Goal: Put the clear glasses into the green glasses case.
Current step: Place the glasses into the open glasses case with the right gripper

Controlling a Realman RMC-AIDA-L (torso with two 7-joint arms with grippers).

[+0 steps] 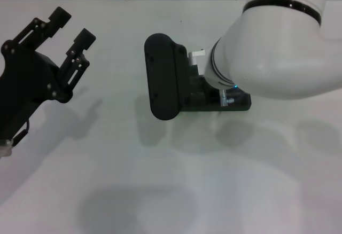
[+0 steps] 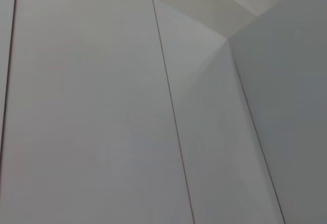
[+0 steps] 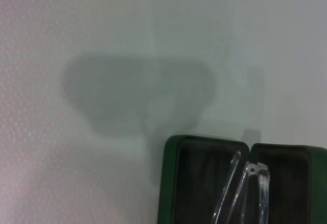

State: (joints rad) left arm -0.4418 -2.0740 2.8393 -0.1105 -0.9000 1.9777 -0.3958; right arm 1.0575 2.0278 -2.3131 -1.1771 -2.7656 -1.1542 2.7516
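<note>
Green glasses case (image 1: 165, 76) lies open mid-table so clear glasses (image 3: 244, 191) can drop in, arms showing over its lining; right gripper hidden over it, grip unreadable; left gripper (image 1: 68, 34) parked aside, spread, empty.

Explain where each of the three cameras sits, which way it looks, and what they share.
Head view: from above, looking down on the table; shows the left gripper, jaws open, and the right arm over the green glasses case.
Left wrist view: looks at bare white panels only; no robot part shows.
Right wrist view: looks down at the open case and the clear glasses over it.
Shared: head and right wrist views both show the case.
</note>
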